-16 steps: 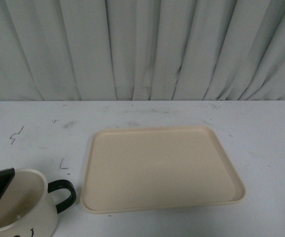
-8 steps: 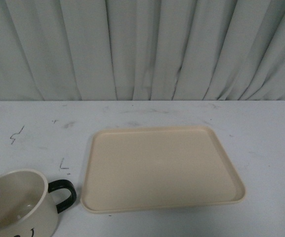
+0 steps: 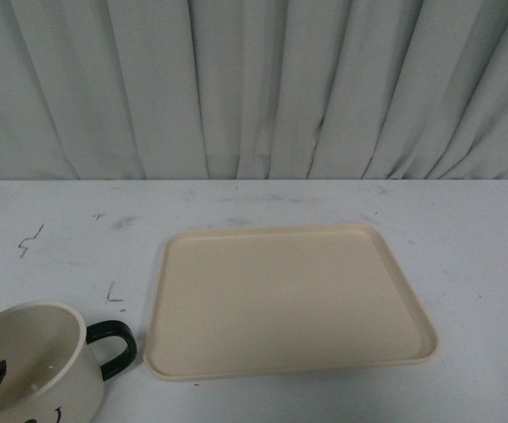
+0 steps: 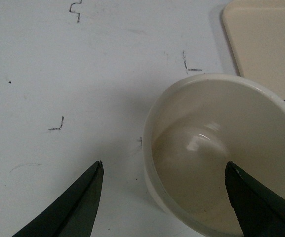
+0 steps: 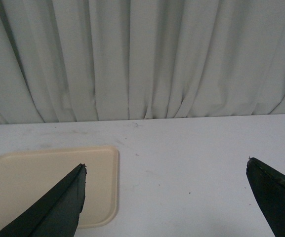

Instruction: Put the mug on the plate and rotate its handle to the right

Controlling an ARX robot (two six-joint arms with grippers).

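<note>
Jaws spread wide on the left gripper [image 4: 164,164], one tip inside the mug [image 3: 42,348], one outside; mug sits on the worktop [image 3: 60,229] just beside the plate [image 3: 289,300], handle [image 3: 113,345] toward it. Right gripper [image 5: 165,162]: jaws wide too.

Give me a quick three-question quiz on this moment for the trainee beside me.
1. True or false: the mug stands on the plate.
2. Fill in: in the front view, the handle points toward the ___.
3. Pick one. The left gripper is: A, shut on the handle; B, open, with one finger over the mug's opening and one outside its wall; C, open above the plate.

Key: 1, false: it stands on the table beside the plate. 2, plate. 3, B.
</note>
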